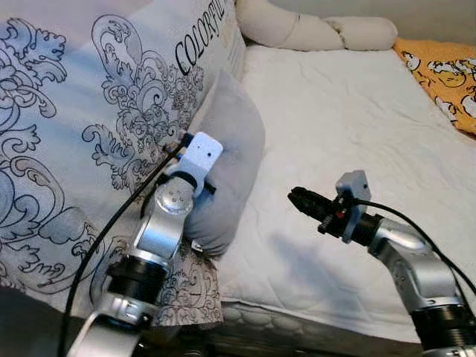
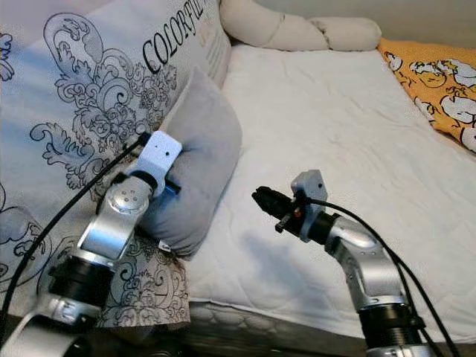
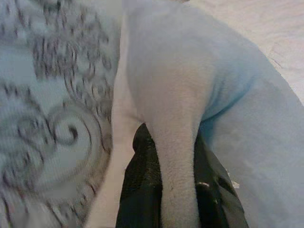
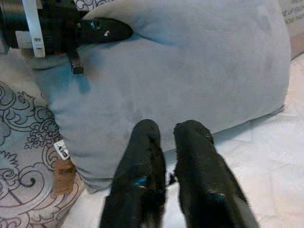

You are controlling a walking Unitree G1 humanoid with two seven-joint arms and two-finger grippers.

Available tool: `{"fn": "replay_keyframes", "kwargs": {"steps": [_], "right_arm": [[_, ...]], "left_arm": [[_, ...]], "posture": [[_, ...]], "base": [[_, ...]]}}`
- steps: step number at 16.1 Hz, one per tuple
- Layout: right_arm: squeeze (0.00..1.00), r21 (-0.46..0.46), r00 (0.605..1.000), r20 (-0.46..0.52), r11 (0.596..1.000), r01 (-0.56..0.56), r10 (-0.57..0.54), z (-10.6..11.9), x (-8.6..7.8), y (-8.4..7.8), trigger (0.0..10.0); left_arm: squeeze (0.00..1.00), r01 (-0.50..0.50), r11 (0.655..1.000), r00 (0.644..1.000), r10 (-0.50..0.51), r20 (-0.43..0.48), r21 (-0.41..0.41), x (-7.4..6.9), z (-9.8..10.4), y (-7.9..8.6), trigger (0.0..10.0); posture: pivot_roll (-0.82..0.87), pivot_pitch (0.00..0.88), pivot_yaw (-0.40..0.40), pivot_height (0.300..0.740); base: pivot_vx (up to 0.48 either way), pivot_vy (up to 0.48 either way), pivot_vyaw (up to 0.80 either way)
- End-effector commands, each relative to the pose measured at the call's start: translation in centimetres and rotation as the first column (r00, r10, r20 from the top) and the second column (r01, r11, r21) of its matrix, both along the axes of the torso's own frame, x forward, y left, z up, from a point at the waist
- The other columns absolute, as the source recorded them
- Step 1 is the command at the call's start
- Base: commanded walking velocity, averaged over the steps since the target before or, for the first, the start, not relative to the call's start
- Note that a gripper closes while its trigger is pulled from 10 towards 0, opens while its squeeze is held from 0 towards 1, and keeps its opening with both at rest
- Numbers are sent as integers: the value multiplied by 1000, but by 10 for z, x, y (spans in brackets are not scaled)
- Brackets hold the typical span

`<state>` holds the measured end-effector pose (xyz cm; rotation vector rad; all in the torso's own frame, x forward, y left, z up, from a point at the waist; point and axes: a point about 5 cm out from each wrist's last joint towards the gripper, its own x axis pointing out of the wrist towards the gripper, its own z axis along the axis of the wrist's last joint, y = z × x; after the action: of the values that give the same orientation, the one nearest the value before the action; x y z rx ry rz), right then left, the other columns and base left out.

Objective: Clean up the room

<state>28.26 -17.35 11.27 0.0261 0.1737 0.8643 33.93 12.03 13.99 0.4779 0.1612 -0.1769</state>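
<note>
A grey pillow [image 1: 234, 160] stands on edge on the white mattress [image 1: 357, 126], leaning against a large patterned cushion [image 1: 89, 111] printed with "COLORFUL". My left gripper [image 3: 173, 142] is shut on a fold of the grey pillow's edge [image 3: 178, 180]; its black fingers [image 3: 142, 180] pinch the fabric from both sides. From the head, the left wrist [image 1: 199, 154] presses into the pillow's left side. My right gripper [image 1: 299, 198] hovers over the mattress just right of the pillow, pointing at it, shut and holding nothing. The pillow [image 4: 190, 66] lies close ahead of its fingers [image 4: 145, 156].
A long beige bolster [image 1: 312, 30] lies along the head of the bed. An orange patterned blanket [image 1: 446, 74] covers the far right. The mattress's front edge [image 1: 297, 320] runs just before me. A label [image 4: 61, 164] hangs from the pillow's lower corner.
</note>
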Motion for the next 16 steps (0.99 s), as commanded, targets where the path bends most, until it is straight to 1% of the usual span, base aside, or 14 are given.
{"fn": "replay_keyframes", "kwargs": {"steps": [1,2,3,4,6,7,8,9,11,13,14,15,16], "right_arm": [[1000,14,1000,7,1000,-13,13,5,0,-1,10000],[1000,30,1000,9,1000,5,-5,7,3,-4,10000],[1000,27,1000,19,999,25,-25,8,5,-5,10000],[1000,27,999,26,999,43,-43,7,6,-5,10000],[1000,42,997,35,997,62,-64,8,8,-3,10000],[1000,42,997,35,997,62,-64,8,8,-3,10000],[1000,53,994,48,994,91,-94,9,11,-3,10000],[1000,63,992,54,991,114,-118,10,13,-2,10000],[1000,82,987,41,985,152,-156,8,16,-2,10000],[1000,81,973,74,974,211,-217,8,20,-2,10000],[1000,102,957,94,958,267,-276,11,24,-2,10000],[1000,152,925,109,925,347,-365,16,30,-1,10000],[1000,174,910,119,910,375,-398,19,32,2,10000]], "left_arm": [[0,-59,998,998,58,-36,-27,-2,-5,11,10000],[969,-56,998,998,56,-6,-41,-1,-1,16,10000],[1000,-38,997,998,41,39,-63,-1,6,19,10000],[1000,10,992,996,2,94,-124,-2,12,20,10000],[1000,73,974,991,-46,129,-215,-7,18,22,10000],[1000,73,974,991,-46,129,-215,-7,18,22,10000],[1000,116,956,980,-65,190,-271,-11,27,25,10000],[1000,145,941,968,-71,241,-306,-14,34,28,10000],[1000,166,909,960,-60,275,-381,-18,39,33,10000],[1000,182,907,955,-70,289,-381,-24,40,31,10000],[1000,185,908,954,-74,290,-375,-28,40,29,10000],[1000,188,909,953,-78,292,-372,-33,40,27,10000],[1000,190,906,952,-76,295,-379,-36,41,25,10000]], "posture": [[-56,0,21,740],[-53,0,15,740],[-53,0,14,740],[-50,0,11,740],[-50,0,10,740],[-50,0,10,740],[-45,0,6,740],[-42,0,5,740],[-36,0,0,740],[-29,0,-6,740],[-24,0,-12,740],[-22,0,-16,740],[-20,0,-19,740]], "base": [[0,0,0],[0,0,0],[0,0,0],[0,0,0],[0,0,0],[0,0,0],[0,0,0],[0,0,0],[0,0,0],[0,0,0],[0,0,0],[0,-371,0],[0,-465,0]]}}
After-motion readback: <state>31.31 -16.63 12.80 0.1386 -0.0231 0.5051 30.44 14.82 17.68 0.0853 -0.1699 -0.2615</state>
